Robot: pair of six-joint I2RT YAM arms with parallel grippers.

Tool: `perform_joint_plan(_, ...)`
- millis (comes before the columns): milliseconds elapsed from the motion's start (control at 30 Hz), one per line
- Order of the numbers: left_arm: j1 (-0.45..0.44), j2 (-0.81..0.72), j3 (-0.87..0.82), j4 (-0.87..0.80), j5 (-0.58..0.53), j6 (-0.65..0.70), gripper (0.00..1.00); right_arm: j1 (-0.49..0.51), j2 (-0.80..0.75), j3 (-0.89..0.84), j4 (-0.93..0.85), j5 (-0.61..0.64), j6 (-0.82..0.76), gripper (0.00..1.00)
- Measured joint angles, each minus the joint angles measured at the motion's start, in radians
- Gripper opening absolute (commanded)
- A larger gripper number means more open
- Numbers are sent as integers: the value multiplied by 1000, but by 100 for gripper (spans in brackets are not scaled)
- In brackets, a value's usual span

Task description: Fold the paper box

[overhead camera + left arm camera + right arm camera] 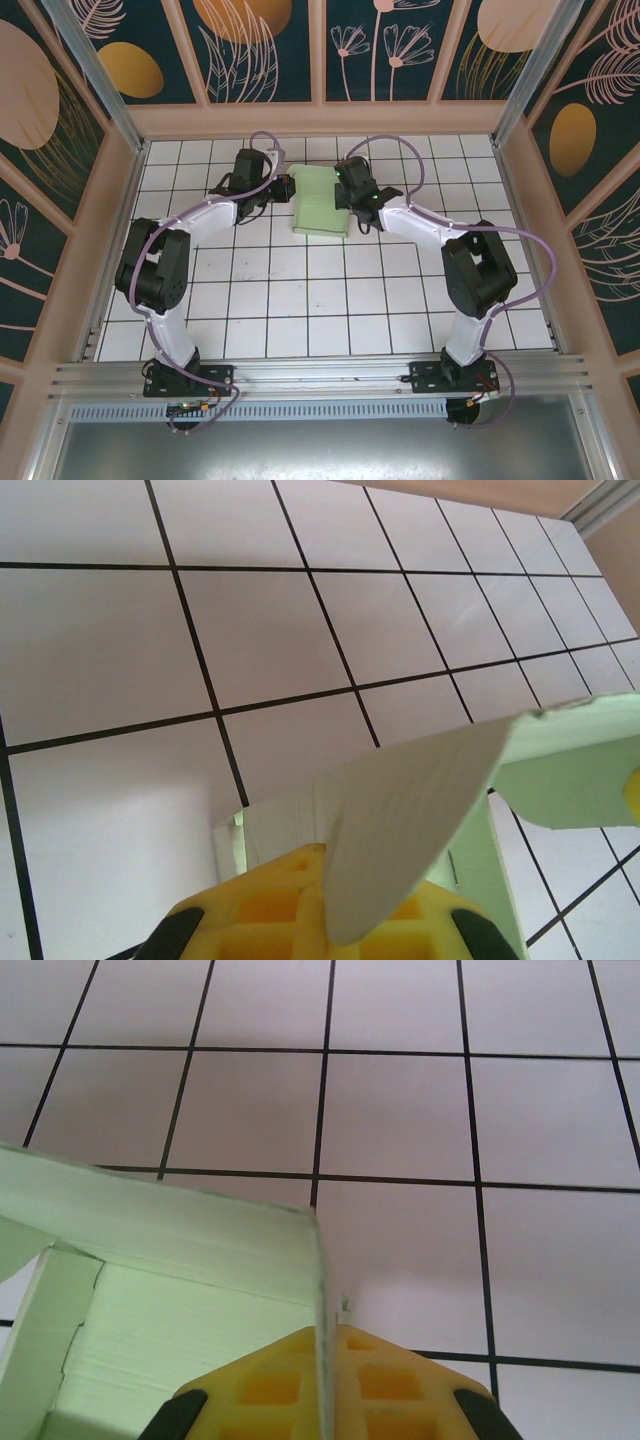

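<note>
your left gripper pinches the paper box at 9 o'clock, right gripper at 3. opposed grips likely brace it for folding.

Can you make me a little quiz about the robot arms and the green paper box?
1. True or false: the paper box lies untouched on the tiled table.
2. Left tool and right tool: which one pinches the box's card? A) left only B) right only C) both
3. Fill in: the table's tiles are white with ___ lines.
Key: 1 false; 2 C; 3 black.
</note>
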Motion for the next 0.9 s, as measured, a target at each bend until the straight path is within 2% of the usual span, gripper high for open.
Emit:
perform_joint_plan(267, -5, -6, -34, 44, -16, -7, 0, 33, -12, -76, 115, 72, 66, 0)
perform_joint_plan(900, -5, -35, -78, 95, -15, -7, 0, 103, -10, -98, 173, 249, 232, 0)
